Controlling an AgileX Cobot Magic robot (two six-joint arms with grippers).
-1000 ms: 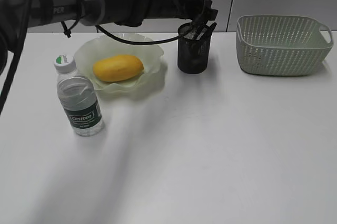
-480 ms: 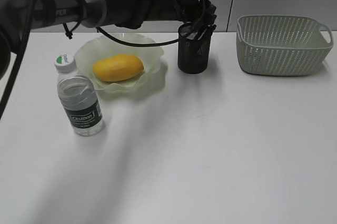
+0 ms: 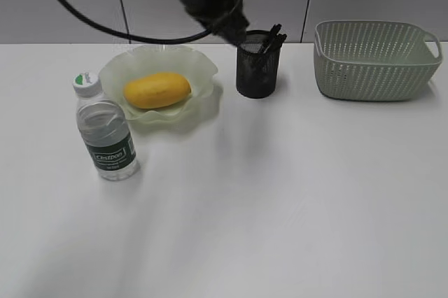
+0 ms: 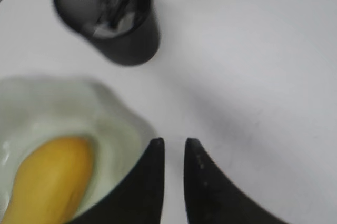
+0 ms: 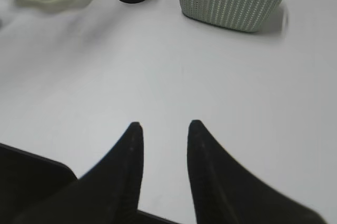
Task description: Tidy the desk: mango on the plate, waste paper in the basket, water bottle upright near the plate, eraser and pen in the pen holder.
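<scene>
L pincer (image 4: 174,148) is hanging above the tabletop w/ its two black fingers nearly pressed together, only a thin slit showing, nothing between them. R pincer (image 5: 165,129) is hovering high over bare tabletop (image 3: 294,193), fingers moderately spread, also gripping nothing.

Just beside the L pincer tips, the pale green translucent plate w/ wavy ruffled rim (image 4: 124,121) is carrying the smooth yellow-orange mango (image 4: 50,179). Further out, the black round wire-mesh pen holder (image 4: 113,27) is standing upright, w/ dark pens sticking out of it (image 3: 269,38); something pale is lying inside, too blurred to say if it's the eraser. Clear plastic water bottle w/ white cap & dark green label (image 3: 105,130) is standing upright just beside the plate. Pale sage-green woven-look basket (image 3: 374,60) is sitting well apart on the R side; its inside is hidden, so can't confirm the paper ball is in it.

Judging progress: mango, bottle & pen look done. No loose paper or eraser is showing on the tabletop, so probably the tidy-up is at or near its end; arms prob. just need parking.
</scene>
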